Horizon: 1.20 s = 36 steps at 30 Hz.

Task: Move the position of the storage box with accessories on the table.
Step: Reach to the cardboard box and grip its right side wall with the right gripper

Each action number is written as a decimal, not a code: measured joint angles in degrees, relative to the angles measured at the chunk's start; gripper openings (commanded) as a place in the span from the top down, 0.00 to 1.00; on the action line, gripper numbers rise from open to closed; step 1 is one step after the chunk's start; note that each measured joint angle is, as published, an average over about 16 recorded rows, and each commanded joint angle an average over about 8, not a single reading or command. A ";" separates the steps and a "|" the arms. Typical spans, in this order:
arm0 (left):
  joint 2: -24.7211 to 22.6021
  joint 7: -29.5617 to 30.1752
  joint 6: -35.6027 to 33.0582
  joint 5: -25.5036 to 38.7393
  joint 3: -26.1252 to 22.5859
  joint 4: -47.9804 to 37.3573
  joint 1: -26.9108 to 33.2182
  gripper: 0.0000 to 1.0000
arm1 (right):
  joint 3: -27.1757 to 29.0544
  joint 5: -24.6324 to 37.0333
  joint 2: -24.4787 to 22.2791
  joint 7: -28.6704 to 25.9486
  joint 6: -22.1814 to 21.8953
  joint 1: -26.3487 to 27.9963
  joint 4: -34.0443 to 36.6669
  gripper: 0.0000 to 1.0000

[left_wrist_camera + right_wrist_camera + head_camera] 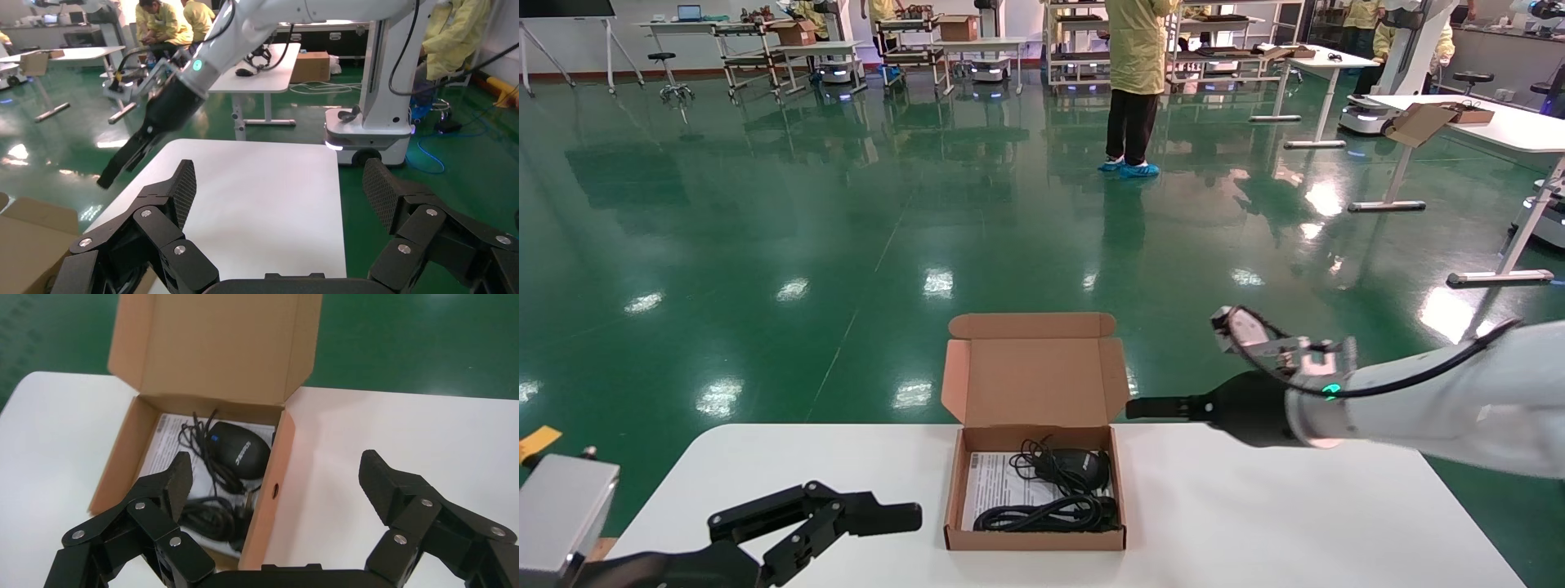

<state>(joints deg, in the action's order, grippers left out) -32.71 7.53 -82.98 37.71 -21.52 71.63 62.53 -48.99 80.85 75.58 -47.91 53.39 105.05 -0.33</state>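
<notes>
The brown storage box [1034, 535] stands mid-table on the white table [1254, 506], its flap lid [1035, 380] upright. Inside lie a black mouse [1083, 465], coiled black cables [1050, 514] and a white printed sheet [993, 486]. My right gripper [1138, 407] is open and hovers just right of the lid. In the right wrist view it [276, 468] straddles the box's right wall [269, 478] from above, with the mouse [238, 452] beside it. My left gripper [878, 523] is open and empty, high at the box's left; the left wrist view [280, 180] shows bare table between its fingers.
The table's far edge lies just behind the box, with green floor beyond. A person in a yellow coat [1136, 82] stands far off. Other white tables [1508, 122] and shelving racks [911, 49] stand in the distance. A grey block [560, 514] sits at the near left.
</notes>
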 measured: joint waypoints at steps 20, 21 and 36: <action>0.00 0.00 0.00 0.00 0.00 0.00 0.00 0.00 | -3.00 1.36 2.20 -4.94 -10.18 -9.60 -8.51 0.00; 0.00 0.00 0.00 0.00 0.00 0.00 0.00 0.00 | -3.28 1.52 2.19 -5.30 -10.29 -9.74 -8.64 0.00; 0.00 0.00 0.00 0.00 -0.01 0.00 0.00 0.00 | -6.86 3.34 2.08 -9.79 -10.49 -10.76 -9.19 0.00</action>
<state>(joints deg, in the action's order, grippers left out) -32.70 7.53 -82.98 37.70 -21.53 71.63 62.53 -55.85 84.19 77.66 -57.70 42.90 94.29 -9.52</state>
